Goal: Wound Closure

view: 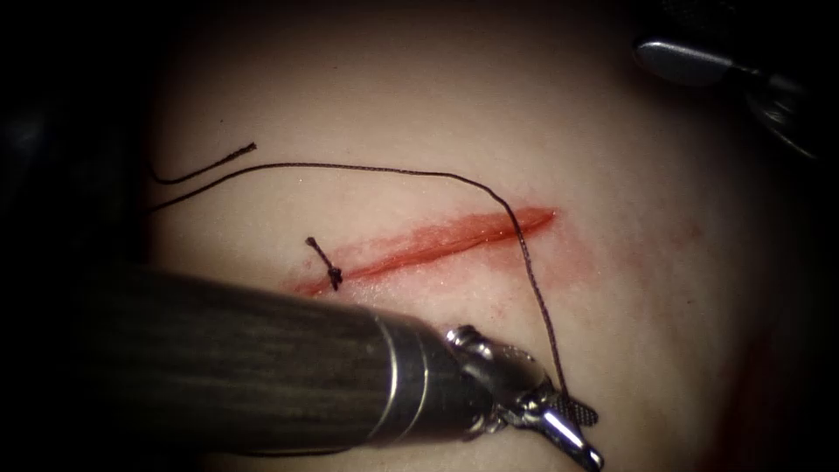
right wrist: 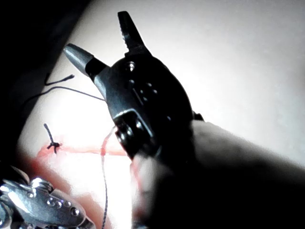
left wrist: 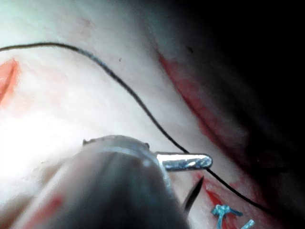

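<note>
Left tool point(view: 578, 428): fingers spread apart, thread running in between them at the near edge of the tissue; whether they actually grip it cannot be told. One bright finger point(left wrist: 186, 161) shows in the left wrist view, with thread passing just beside it. Dark shaft point(view: 227, 367) enters from the picture's left, lying across the near part of the tissue below the cut.

Right tool point(right wrist: 102, 40): fingers parted, grasping nothing, held above bare tissue in the right wrist view. In the endoscope view its metal tip point(view: 690, 59) sits at the far right, well apart from the cut.

Thread point(view: 533, 288): dark, rises from the left tool's fingers, crosses the cut near its right end, then arcs away to the left over the tissue. A loose end point(view: 210, 166) lies at the far left.

Knot point(view: 333, 276): one tied stitch with a short tail, at the left end of the cut.

Cut point(view: 437, 245): slanting, red fluid along its length.

Tissue point(view: 419, 96): pale.

Needle: cannot be made out.
</note>
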Tool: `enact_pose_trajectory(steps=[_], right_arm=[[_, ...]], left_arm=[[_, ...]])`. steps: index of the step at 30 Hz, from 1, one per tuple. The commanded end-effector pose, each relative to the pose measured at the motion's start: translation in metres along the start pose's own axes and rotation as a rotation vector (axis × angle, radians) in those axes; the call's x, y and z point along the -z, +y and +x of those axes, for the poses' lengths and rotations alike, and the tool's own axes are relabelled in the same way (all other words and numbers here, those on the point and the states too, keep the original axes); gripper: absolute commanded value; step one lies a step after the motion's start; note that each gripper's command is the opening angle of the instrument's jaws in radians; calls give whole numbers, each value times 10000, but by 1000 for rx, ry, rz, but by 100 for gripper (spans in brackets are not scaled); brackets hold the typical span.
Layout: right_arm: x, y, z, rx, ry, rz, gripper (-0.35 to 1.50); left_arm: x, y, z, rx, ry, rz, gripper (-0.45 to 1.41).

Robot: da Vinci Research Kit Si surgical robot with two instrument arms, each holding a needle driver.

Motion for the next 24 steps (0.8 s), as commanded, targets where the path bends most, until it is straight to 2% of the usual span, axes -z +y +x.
enact_pose_trajectory(steps=[1, 3, 5, 11, 14, 21, 22, 23, 24], right_arm=[[-8, -3, -1, 0, 2, 2, 100], [-8, -3, -1, 0, 2, 3, 100], [-8, -5, 0, -1, 1, 6, 100], [-9, -5, 0, -1, 1, 5, 100], [-9, -6, 0, -1, 1, 5, 101], [-11, -8, 0, -1, 2, 3, 103], [-11, -8, 0, -1, 2, 3, 105], [-11, -9, 0, -1, 2, 3, 105], [-12, -10, 0, -1, 2, 3, 105]], left_arm=[[1, -5, 0, -6, -20, 23, 119], [7, -5, 1, -14, -41, 50, 119], [20, -3, 1, -11, -46, 85, 99], [11, 8, -2, -9, -38, 64, 91], [-4, 10, 4, -16, -1, 11, 99], [-10, -4, 10, -20, 11, 26, 103], [-11, -7, 10, -22, 15, 30, 96], [-11, -11, 9, -24, 20, 36, 71], [-12, -17, 8, -27, 31, 55, -6]])
